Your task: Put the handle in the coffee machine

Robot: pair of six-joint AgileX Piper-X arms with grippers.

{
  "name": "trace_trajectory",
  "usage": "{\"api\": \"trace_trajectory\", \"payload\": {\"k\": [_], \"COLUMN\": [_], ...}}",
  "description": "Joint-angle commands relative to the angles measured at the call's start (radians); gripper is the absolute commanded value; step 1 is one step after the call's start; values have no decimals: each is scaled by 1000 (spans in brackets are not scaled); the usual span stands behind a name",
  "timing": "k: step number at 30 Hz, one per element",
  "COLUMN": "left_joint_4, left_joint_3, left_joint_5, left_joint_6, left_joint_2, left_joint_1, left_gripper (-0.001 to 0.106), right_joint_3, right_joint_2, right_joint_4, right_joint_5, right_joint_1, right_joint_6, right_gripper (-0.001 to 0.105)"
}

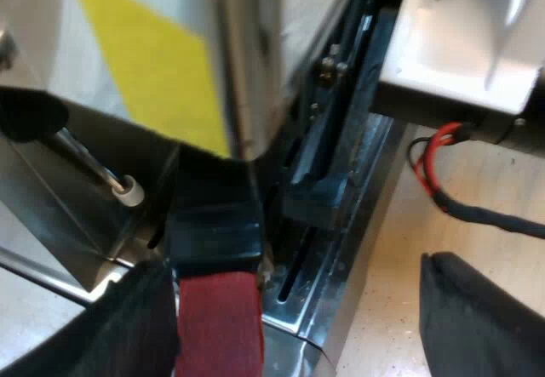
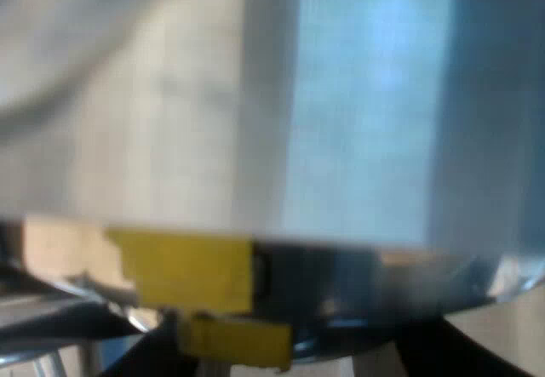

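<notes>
Left wrist view: handle at machine front; left gripper seemingly spread.

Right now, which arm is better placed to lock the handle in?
Left, likely. The handle sits between the open fingers of the left gripper, at the front of the espresso machine. The right wrist view is close against its wall.

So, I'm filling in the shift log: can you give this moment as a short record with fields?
holder handle: dark, at the espresso machine's front, above the drip tray
red end: between the left gripper's fingers, close beside one of them
left gripper: open
right gripper: close against the machine's metal wall
locked in: cannot tell
</notes>
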State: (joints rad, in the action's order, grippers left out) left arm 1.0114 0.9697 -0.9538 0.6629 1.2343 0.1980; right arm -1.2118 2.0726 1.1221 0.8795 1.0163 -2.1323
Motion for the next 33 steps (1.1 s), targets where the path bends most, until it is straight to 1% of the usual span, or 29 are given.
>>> {"api": "trace_trajectory", "payload": {"k": [1, 7, 9, 10, 12, 14, 17, 18, 19, 20, 21, 22, 24, 27, 31, 33], "left_joint_4": [41, 90, 99, 99, 99, 82, 44, 32, 28, 14, 10, 5, 5, 2, -1, 0], "left_joint_3": [21, 77, 117, 130, 151, 181, 195, 199, 200, 200, 200, 200, 200, 200, 200, 200], "left_joint_5": [-4, -2, -2, -2, 1, 47, 148, 193, 208, 254, 269, 303, 335, 366, 379, 385], "left_joint_6": [-2, 12, 12, 14, 19, 51, 90, 98, 100, 103, 103, 103, 103, 103, 103, 103], "left_joint_2": [-36, -78, -83, -83, -83, -83, -77, -68, -64, -55, -49, -38, -15, 19, 45, 99], "left_joint_1": [5, 52, 82, 86, 93, 93, 87, 87, 87, 87, 87, 84, 74, 43, 13, -23], "left_gripper": [62, 61, 61, 60, 54, 32, 1, 1, 1, 1, 1, 1, 1, 1, 1, 1], "right_joint_3": [-24, -24, -24, -24, -24, -24, -24, -24, -24, -24, -24, -24, -24, -24, -24, -24], "right_joint_2": [-63, -77, -86, -89, -93, -92, -92, -92, -92, -92, -92, -92, -92, -92, -92, -92], "right_joint_4": [111, 87, 72, 71, 69, 69, 69, 69, 69, 69, 69, 69, 69, 69, 69, 69], "right_joint_5": [-18, -18, -18, -18, -18, -18, -18, -18, -18, -18, -18, -18, -18, -18, -18, -18], "right_joint_1": [2, 2, 2, 2, 2, 2, 2, 2, 2, 2, 2, 2, 2, 2, 2, 2], "right_joint_6": [-4, -4, -4, -4, -4, -4, -4, -4, -4, -4, -4, -4, -4, -4, -4, -4], "right_gripper": [35, 35, 35, 35, 35, 35, 35, 35, 35, 35, 35, 35, 35, 35, 35, 35]}}
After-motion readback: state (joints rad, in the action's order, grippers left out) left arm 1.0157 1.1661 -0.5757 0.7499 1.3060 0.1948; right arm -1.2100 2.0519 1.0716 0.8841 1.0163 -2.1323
